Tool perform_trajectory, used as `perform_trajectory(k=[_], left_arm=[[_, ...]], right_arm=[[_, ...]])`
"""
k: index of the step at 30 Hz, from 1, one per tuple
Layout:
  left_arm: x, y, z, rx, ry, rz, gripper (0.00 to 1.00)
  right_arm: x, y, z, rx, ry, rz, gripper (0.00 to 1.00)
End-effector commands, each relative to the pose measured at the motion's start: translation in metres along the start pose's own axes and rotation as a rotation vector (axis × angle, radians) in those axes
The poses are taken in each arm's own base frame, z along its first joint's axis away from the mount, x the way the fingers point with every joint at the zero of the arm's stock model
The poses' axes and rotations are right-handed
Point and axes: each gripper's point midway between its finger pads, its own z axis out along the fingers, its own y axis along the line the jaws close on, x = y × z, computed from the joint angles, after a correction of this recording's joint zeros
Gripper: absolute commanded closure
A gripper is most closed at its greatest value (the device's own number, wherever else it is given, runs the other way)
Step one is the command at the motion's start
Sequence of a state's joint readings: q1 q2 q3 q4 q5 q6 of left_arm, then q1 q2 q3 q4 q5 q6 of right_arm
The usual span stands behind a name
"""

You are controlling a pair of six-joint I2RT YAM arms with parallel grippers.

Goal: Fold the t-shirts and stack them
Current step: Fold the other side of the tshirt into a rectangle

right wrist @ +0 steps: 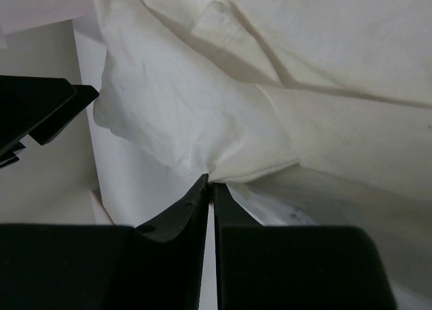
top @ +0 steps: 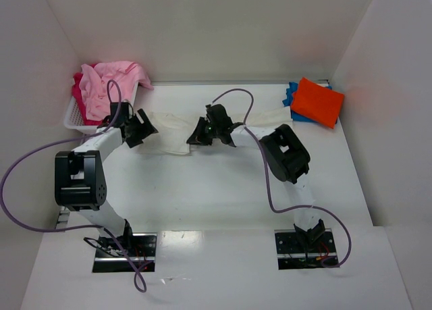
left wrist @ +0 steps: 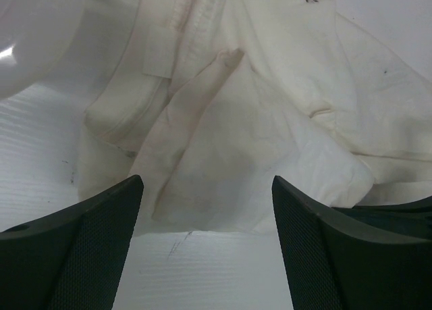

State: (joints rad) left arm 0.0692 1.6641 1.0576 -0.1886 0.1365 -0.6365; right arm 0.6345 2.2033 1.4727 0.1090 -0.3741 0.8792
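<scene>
Five shirts to account for. Orange shirt (top: pixel 317 102) on blue shirt (top: pixel 292 94), flat and squared, at 1 o'clock of table (top: pixel 223 188): reads as the stack begun, parked clear of the work zone. Pink shirt (top: pixel 111 77) and red shirt (top: pixel 81 104) heaped unfolded in basket (top: pixel 73 117) at 10 o'clock, prob. waiting their turn. Cream shirt (top: pixel 172 131) spread rumpled along the 12 o'clock strip, btwn basket and stack; evidently the one being worked.

Right gripper (top: pixel 198 136): fingers pressed together on a bunched bit of cream shirt (right wrist: pixel 175 107), w/ cloth puckering into the tips (right wrist: pixel 210 185) in wrist view. Placed on the garment's 6 o'clock edge, in its 9 o'clock half. Pinched there, at a guess, to lift or drag that edge and flatten the cloth before folding.

Left gripper (top: pixel 143 129): spread wide, nothing held, poised at the shirt's 9 o'clock end, just beside basket. In wrist view (left wrist: pixel 206 215), framing a creased flap w/ seams (left wrist: pixel 256 121) btwn the fingers. Set so, prob., to take a second hold and let both arms tension the cloth. Cannot tell whether tips touch table.

Approx. early in fold no. 3; two in basket not yet started. Risk w/ only one pinch: cloth roping up instead of lying flat, so better to close left side before pulling.
</scene>
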Motion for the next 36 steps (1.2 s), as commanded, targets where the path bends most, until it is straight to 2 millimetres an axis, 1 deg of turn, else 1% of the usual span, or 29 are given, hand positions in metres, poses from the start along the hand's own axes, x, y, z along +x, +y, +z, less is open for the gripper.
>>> perform_trajectory(k=[1,3,5,8,10,13,15,18,19,21,22,23,27,28,29,30,33,35,36], left_arm=[[-0.001,-0.004,0.003,0.040,0.000,-0.003,0.15],[0.005,-0.008,0.005,0.068,0.029,-0.002,0.16],[0.006,-0.009,0.007,0.082,0.036,0.007,0.17],[0.007,-0.011,0.006,0.094,0.039,0.018,0.19],[0.004,-0.011,0.004,0.095,0.033,0.025,0.20],[0.000,-0.013,0.003,0.107,0.028,0.023,0.21],[0.001,-0.013,0.003,0.109,0.029,0.023,0.21],[0.004,-0.013,0.005,0.114,0.045,0.021,0.21],[0.005,-0.014,0.005,0.122,0.050,0.021,0.21],[0.009,-0.011,0.007,0.113,0.065,0.017,0.21],[0.010,-0.013,0.007,0.120,0.070,0.016,0.21],[0.012,-0.011,0.009,0.118,0.078,0.015,0.21],[0.012,-0.017,0.011,0.151,0.093,0.015,0.21],[0.012,-0.017,0.013,0.150,0.096,0.015,0.21],[0.012,-0.017,0.013,0.149,0.096,0.014,0.20],[0.011,-0.013,0.016,0.141,0.098,0.006,0.17],[0.009,-0.013,0.014,0.138,0.086,0.008,0.14],[0.008,-0.013,0.013,0.138,0.086,0.008,0.14],[0.005,-0.017,0.012,0.152,0.081,0.011,0.14]], right_arm=[[-0.023,0.038,0.004,-0.077,-0.067,-0.046,0.90],[-0.030,0.044,0.003,-0.075,-0.082,-0.058,0.89],[-0.034,0.051,0.002,-0.081,-0.087,-0.070,0.89],[-0.035,0.051,0.001,-0.075,-0.087,-0.071,0.89],[-0.043,0.051,0.000,-0.077,-0.106,-0.070,0.89],[-0.058,0.059,-0.006,-0.088,-0.143,-0.075,0.89],[-0.067,0.060,-0.009,-0.090,-0.163,-0.077,0.89],[-0.075,0.071,-0.012,-0.106,-0.178,-0.093,0.89],[-0.079,0.067,-0.011,-0.099,-0.181,-0.087,0.89],[-0.081,0.070,-0.012,-0.101,-0.183,-0.088,0.89],[-0.085,0.068,-0.013,-0.098,-0.189,-0.085,0.89],[-0.087,0.070,-0.014,-0.103,-0.195,-0.086,0.89],[-0.099,0.066,-0.018,-0.103,-0.217,-0.081,0.88],[-0.099,0.066,-0.018,-0.103,-0.217,-0.081,0.88],[-0.101,0.067,-0.017,-0.106,-0.219,-0.082,0.88],[-0.103,0.070,-0.018,-0.112,-0.225,-0.086,0.87],[-0.109,0.063,-0.013,-0.100,-0.227,-0.089,0.85],[-0.109,0.058,-0.006,-0.095,-0.222,-0.086,0.84],[-0.106,0.050,0.001,-0.080,-0.210,-0.079,0.84]])
